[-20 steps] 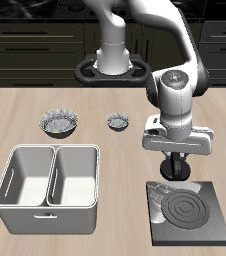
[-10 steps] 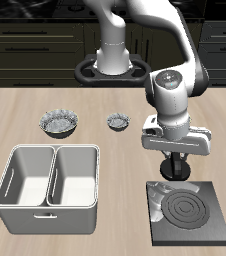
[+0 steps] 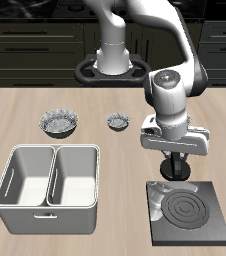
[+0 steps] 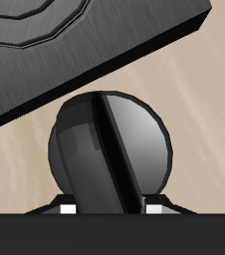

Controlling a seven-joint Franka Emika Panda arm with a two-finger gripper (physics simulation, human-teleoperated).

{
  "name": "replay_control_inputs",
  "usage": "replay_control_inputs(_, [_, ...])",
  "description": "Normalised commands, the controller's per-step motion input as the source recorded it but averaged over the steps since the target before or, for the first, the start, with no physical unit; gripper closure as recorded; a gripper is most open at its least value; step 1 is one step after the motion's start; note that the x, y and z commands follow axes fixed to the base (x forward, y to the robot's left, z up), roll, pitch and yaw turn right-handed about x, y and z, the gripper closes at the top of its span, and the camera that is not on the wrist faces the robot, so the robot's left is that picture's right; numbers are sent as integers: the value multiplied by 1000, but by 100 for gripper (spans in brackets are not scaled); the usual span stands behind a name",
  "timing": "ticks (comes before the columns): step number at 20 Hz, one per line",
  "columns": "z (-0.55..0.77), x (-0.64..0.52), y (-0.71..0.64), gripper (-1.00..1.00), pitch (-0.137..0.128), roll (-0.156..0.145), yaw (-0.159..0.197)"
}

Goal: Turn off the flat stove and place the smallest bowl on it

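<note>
The flat stove (image 3: 211,196) lies near the table's front edge, and its burner rings (image 3: 188,211) are dull grey. My gripper (image 3: 172,177) hangs straight down just behind the stove's back edge, at the black round knob (image 3: 158,190). In the wrist view the knob (image 4: 110,149) fills the frame beside the stove slab (image 4: 85,50), and only the fingertips (image 4: 65,209) show, set apart on either side of it. The smallest bowl (image 3: 117,122), silvery and fluted, rests farther back on the table, away from the gripper.
A larger fluted silvery bowl (image 3: 59,122) stands beside the smallest one, farther from the arm. A grey double-compartment bin (image 3: 47,180) occupies the front of the table next to the stove. The robot's base (image 3: 113,68) stands at the back.
The arm's wrist has leaned slightly toward the bowls. The gripper stays at the knob, and the burner rings are dull grey in every frame.
</note>
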Motion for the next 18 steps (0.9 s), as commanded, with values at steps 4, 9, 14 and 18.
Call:
replay_control_inputs(4, [22, -84, -51, -100, 2, -101, 215])
replay_control_inputs(9, [21, -95, 43, -100, 9, 17, 65])
replay_control_inputs(14, [139, -114, 46, -100, -12, 8, 67])
replay_control_inputs(18, [242, -107, -17, -100, -41, -7, 100])
